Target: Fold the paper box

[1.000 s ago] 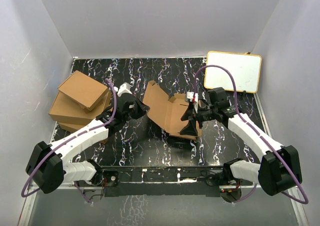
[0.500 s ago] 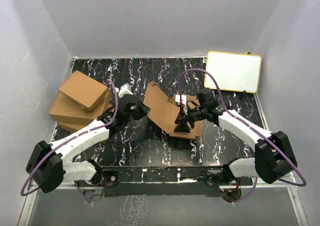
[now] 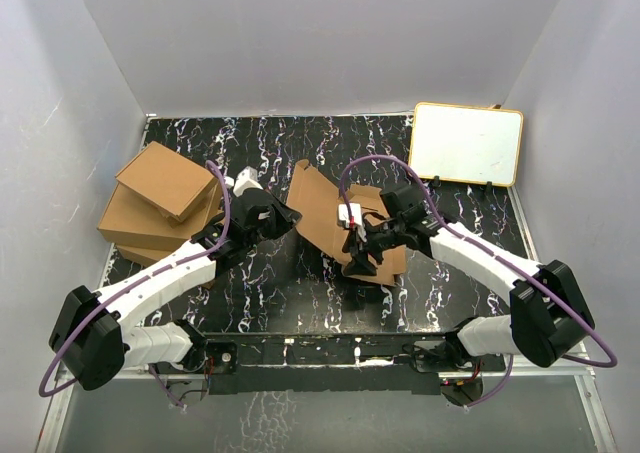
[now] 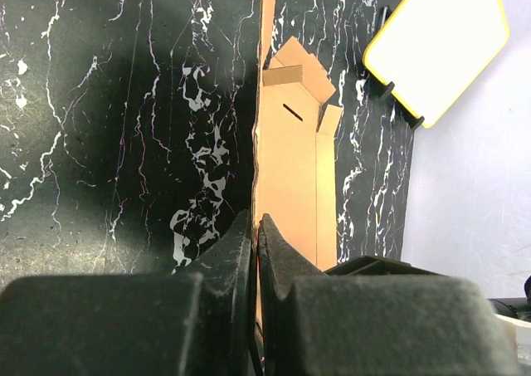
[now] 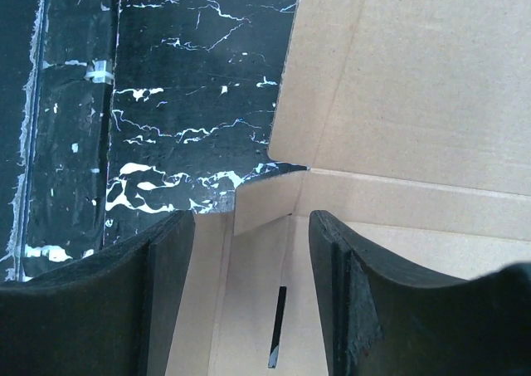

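I am holding my left jaws pressed together on the paper box [image 3: 320, 213], pinching the thin left edge of its raised panel. In my left wrist view the two black fingers [image 4: 236, 264] are meeting with only the cardboard edge between them, and the panel is running away from me edge-on.

The box is sitting near the middle of the black, white-veined tabletop [image 3: 260, 293], between my two arms. It is only partly folded. Its left panel is standing up at a tilt, while the rest is lying low under my right arm.

My right jaws are hanging spread over the inside of the box. In my right wrist view the fingers [image 5: 162, 285] are standing apart on either side of a small tuck flap [image 5: 261, 202], and I cannot tell whether either one is touching it. A narrow slot [image 5: 276, 339] is showing in the cardboard just below that flap.

A pile of closed brown boxes [image 3: 160, 198] is resting at the left side of the tabletop, well apart from the paper box. A white board with a yellow rim [image 3: 467, 143] is lying at the far right corner.
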Robot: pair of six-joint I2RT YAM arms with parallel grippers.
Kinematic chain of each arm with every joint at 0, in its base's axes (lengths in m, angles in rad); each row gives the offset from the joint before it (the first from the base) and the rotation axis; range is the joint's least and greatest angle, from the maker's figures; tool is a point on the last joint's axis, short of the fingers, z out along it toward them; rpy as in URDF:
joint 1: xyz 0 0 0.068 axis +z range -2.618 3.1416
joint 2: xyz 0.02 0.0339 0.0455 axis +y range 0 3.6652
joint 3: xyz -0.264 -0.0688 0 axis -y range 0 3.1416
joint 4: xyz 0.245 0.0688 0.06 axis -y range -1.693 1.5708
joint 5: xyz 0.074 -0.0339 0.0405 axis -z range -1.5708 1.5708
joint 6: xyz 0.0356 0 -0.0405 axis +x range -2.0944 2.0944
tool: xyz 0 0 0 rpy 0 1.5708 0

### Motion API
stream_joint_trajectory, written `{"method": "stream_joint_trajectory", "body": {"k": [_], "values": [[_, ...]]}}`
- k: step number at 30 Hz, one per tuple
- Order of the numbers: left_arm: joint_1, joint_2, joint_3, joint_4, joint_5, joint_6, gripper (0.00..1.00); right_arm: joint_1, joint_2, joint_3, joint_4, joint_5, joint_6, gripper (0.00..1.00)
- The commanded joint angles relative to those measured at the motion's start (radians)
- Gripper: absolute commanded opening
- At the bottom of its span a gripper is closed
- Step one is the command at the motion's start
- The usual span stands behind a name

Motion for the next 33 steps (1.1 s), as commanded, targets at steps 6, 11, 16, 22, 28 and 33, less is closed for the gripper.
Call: {"method": "stream_joint_trajectory", "body": {"k": [6, 11, 16, 22, 28, 33], "values": [[-0.004, -0.026, 0.035, -0.002, 0.008, -0.027, 0.00, 0.023, 0.023, 0.038, 0.099, 0.078, 0.067, 0.55], [-0.004, -0.033, 0.031, 0.001, 0.014, -0.015, 0.00, 0.022, 0.030, 0.052, 0.105, 0.089, 0.098, 0.45], [-0.004, -0.035, 0.022, 0.026, 0.036, 0.032, 0.00, -0.004, 0.019, 0.062, 0.113, 0.069, 0.151, 0.45], [-0.005, -0.041, -0.005, 0.084, 0.074, 0.069, 0.00, -0.024, 0.052, 0.070, 0.131, 0.083, 0.189, 0.44], [-0.004, -0.030, -0.005, 0.098, 0.107, 0.096, 0.00, -0.024, 0.098, 0.085, 0.139, 0.164, 0.215, 0.43], [-0.005, -0.020, 0.003, 0.092, 0.119, 0.116, 0.00, -0.024, 0.113, 0.085, 0.147, 0.224, 0.225, 0.43]]}}
